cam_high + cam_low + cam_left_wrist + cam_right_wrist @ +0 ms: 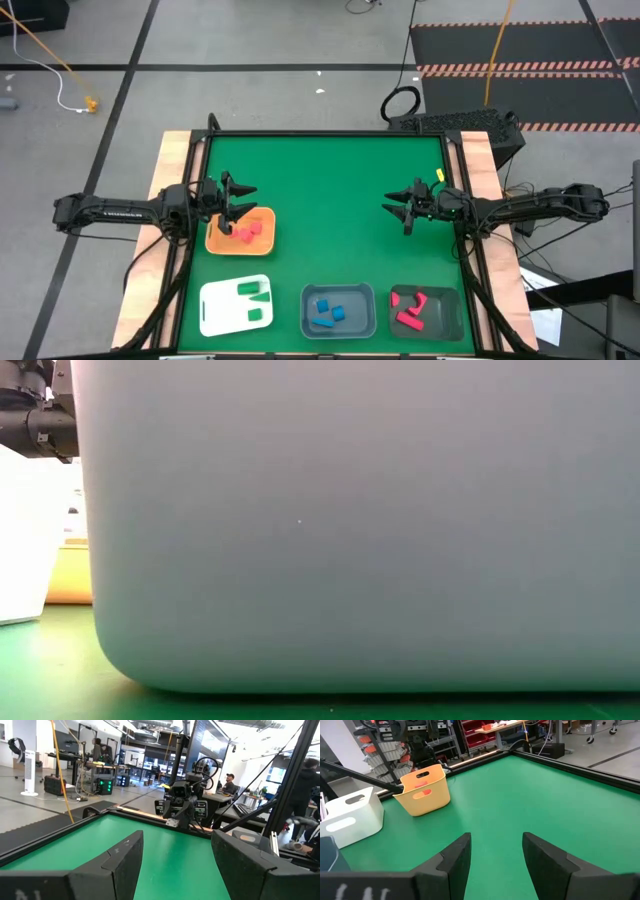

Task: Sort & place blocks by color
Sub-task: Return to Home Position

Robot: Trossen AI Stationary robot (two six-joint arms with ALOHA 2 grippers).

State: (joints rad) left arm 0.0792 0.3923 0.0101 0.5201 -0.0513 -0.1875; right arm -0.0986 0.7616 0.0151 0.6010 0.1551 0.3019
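Note:
Red blocks [247,232] lie in the orange tray [222,240]. Green blocks [256,295] lie in the white tray [218,310], blue blocks [330,312] in the blue-grey tray [362,322], and pink-red blocks [412,308] in the dark tray [447,315]. My left gripper [243,200] [175,845] hangs open over the orange tray's far edge, pointing toward the table's right. My right gripper [398,210] [495,840] hangs open above bare green table at the right, pointing left. Neither has anything between its fingers.
The three near trays stand in a row along the table's near edge. The blue-grey tray's wall [350,520] fills the low view. The table's middle and far part [330,170] is bare green mat with a raised black rim. People sit at desks beyond the table.

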